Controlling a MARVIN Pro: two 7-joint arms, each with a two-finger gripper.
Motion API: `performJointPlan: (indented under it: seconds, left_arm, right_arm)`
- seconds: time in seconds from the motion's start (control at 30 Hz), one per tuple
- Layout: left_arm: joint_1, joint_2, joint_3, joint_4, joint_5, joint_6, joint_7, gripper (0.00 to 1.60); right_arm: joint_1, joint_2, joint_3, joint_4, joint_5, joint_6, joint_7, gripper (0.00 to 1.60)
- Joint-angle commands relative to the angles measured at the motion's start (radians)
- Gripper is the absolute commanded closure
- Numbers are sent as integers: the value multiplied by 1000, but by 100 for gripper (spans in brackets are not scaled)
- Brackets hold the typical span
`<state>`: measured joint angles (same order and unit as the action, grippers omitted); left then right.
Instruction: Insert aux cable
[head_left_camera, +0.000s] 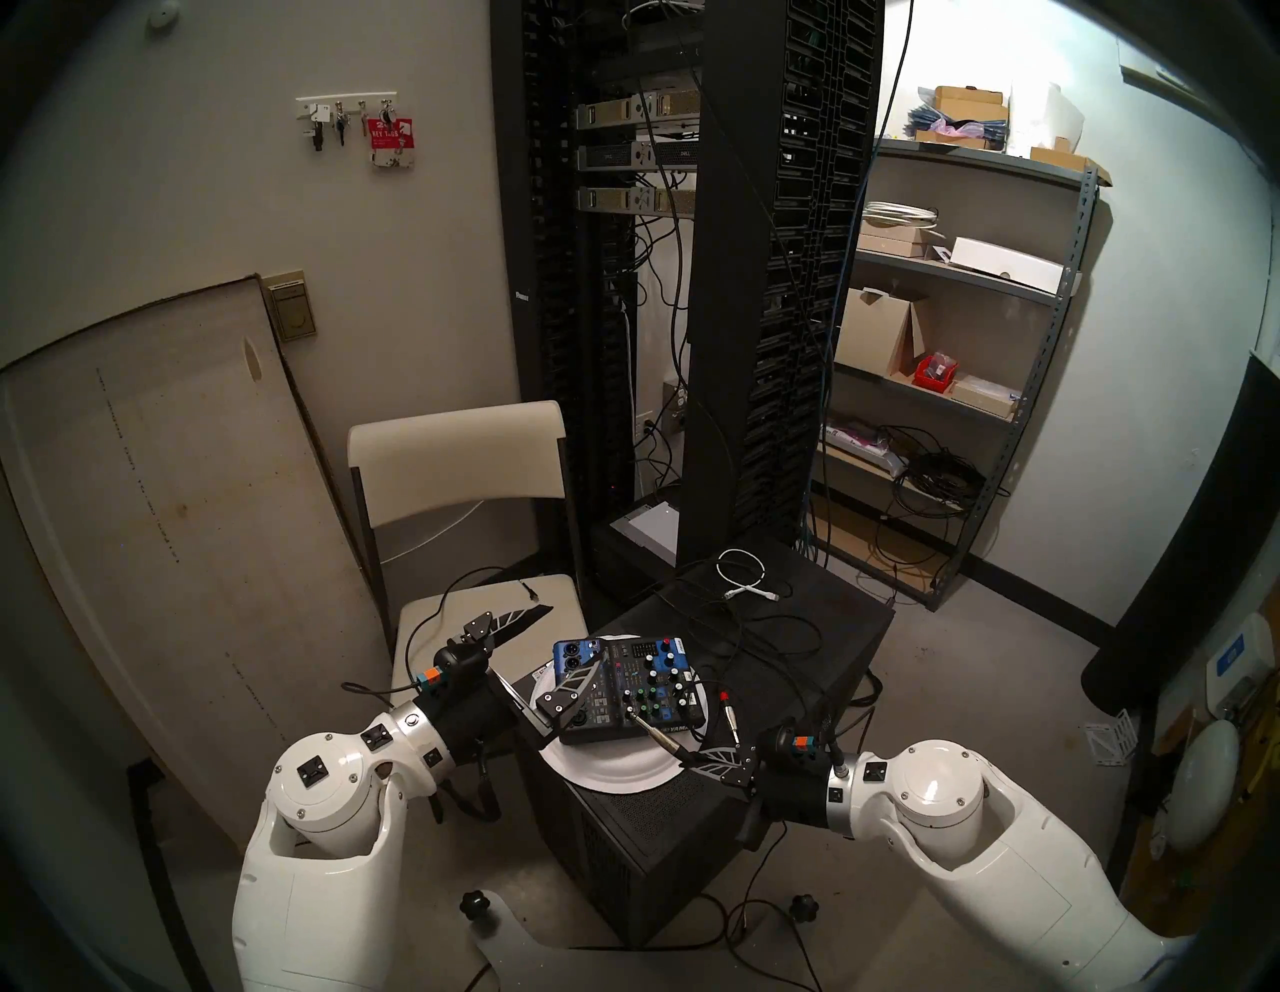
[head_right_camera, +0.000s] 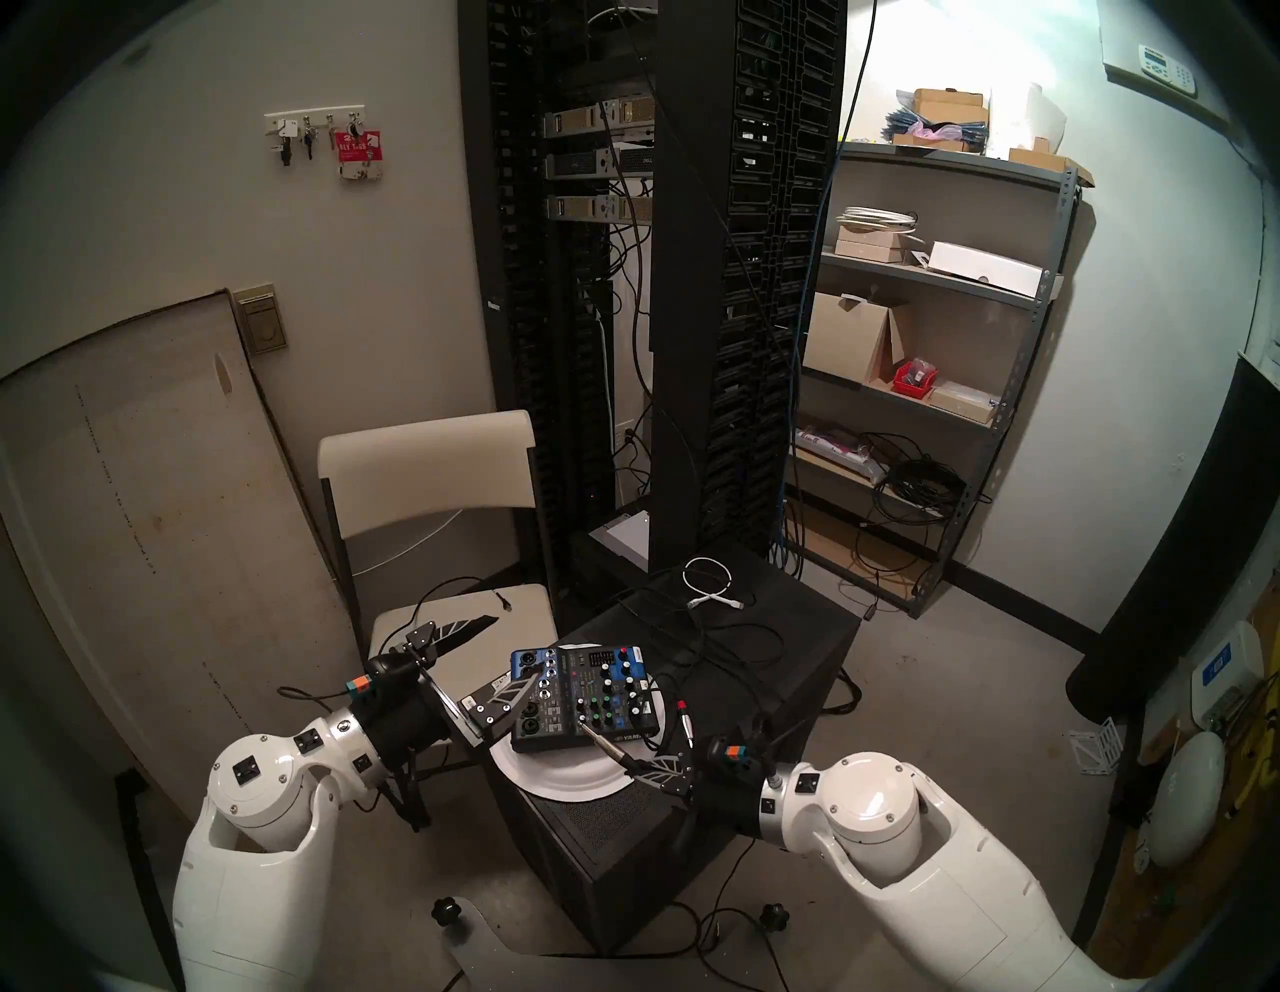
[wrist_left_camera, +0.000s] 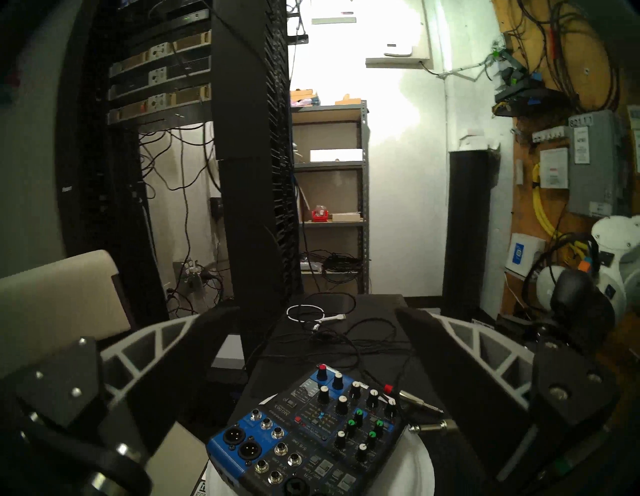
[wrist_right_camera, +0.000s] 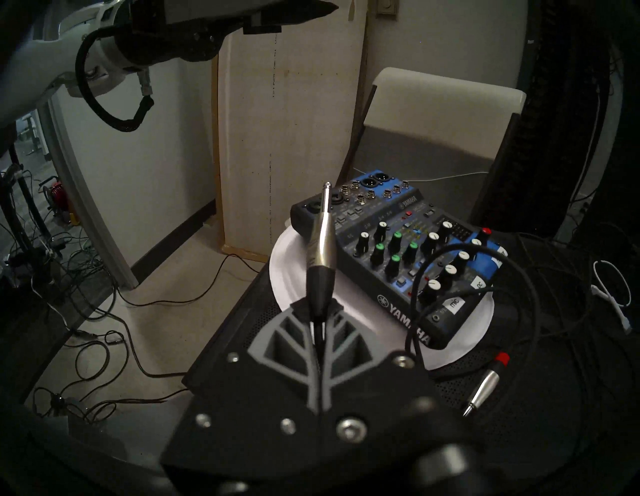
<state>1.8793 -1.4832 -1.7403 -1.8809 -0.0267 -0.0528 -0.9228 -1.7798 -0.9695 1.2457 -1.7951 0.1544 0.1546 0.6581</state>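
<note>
My right gripper (head_left_camera: 692, 758) is shut on the aux cable's jack plug (head_left_camera: 658, 736), gripping its dark rear end. In the right wrist view the plug (wrist_right_camera: 320, 242) sticks out of the gripper (wrist_right_camera: 317, 308), silver tip toward the mixer's sockets. The blue and black Yamaha mixer (head_left_camera: 623, 686) lies on a white plate (head_left_camera: 609, 772). The plug's tip hovers over the mixer's near edge. My left gripper (head_left_camera: 575, 635) is open and empty, at the mixer's left end. In the left wrist view the left gripper (wrist_left_camera: 308, 311) frames the mixer (wrist_left_camera: 311, 422) and the held plug (wrist_left_camera: 433, 426).
A second jack plug with a red ring (head_left_camera: 727, 713) lies right of the plate on the black cabinet (head_left_camera: 831, 623). A coiled white cable (head_left_camera: 744, 575) and loose black cables lie farther back. A white chair (head_left_camera: 457, 450) stands left, with a server rack (head_left_camera: 727, 277) and shelves (head_left_camera: 970, 312) behind.
</note>
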Motion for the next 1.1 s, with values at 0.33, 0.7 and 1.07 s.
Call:
performJointPlan:
  seconds: [0.33,0.7,1.07]
  left_arm:
    - [-55,99,47,23,192,-137,-41,0]
    - [-37,108,82,36,324,-211,-4,0]
    - [-46,140,131,33,479,-322,38,0]
  right_arm:
    - [60,-62,-40,-87,-41,132,-77,160]
    - [121,-89,-69,-92,-93,196,-101,160]
    - [161,-98,-111,-95,-125,237,-82,160]
